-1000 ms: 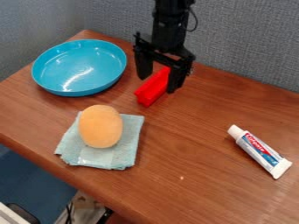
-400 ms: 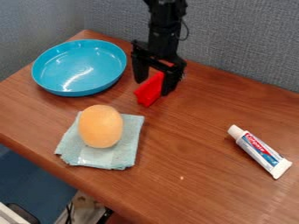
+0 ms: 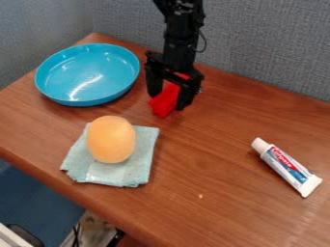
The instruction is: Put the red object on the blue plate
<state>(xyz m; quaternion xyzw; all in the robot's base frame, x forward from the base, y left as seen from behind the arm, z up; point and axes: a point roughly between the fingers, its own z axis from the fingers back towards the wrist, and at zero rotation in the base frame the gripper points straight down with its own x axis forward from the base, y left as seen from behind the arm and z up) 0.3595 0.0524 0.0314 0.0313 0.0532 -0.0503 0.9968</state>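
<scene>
The blue plate (image 3: 88, 75) sits near the surface's (image 3: 219, 145) far left edge. An orange ball (image 3: 110, 139) rests on a folded cloth (image 3: 116, 158) by the near edge. The gripper (image 3: 169, 93) points down, jaws open astride the red block (image 3: 165, 100), just right of the plate. Bare wood separates it from the toothpaste tube (image 3: 284, 165) far right

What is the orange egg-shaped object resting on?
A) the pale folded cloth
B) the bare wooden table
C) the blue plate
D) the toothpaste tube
A: the orange egg-shaped object sits on the pale folded cloth, apart from the blue plate and the toothpaste tube.
</scene>
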